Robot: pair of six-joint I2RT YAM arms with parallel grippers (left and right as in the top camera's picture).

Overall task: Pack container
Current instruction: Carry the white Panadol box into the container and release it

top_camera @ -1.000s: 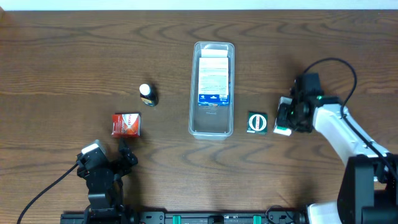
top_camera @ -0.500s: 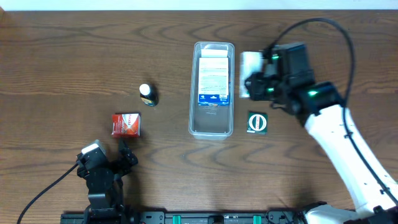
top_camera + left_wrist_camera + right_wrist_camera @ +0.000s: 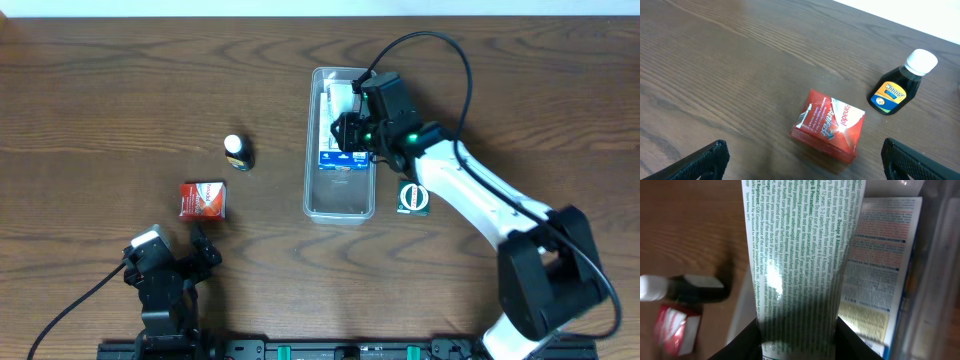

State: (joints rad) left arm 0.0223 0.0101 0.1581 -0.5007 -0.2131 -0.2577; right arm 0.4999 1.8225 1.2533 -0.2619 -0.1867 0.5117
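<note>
The clear plastic container [image 3: 340, 204] stands at the table's middle, long side running front to back, with a blue and white box [image 3: 342, 145] lying in it. My right gripper [image 3: 345, 118] is over the container's far half, shut on a white box with green print [image 3: 800, 255]. That box fills the right wrist view, above the blue and white box [image 3: 885, 255]. My left gripper [image 3: 802, 162] is open and empty at the front left, just short of a red box [image 3: 829, 125].
A small dark bottle with a white cap [image 3: 237, 152] lies left of the container and shows in the left wrist view [image 3: 900, 85]. The red box [image 3: 203, 199] sits in front of it. A dark green square box [image 3: 413, 197] lies right of the container.
My right arm has swung left from the table's right side, carrying the white box over the container. The left arm has not moved.
</note>
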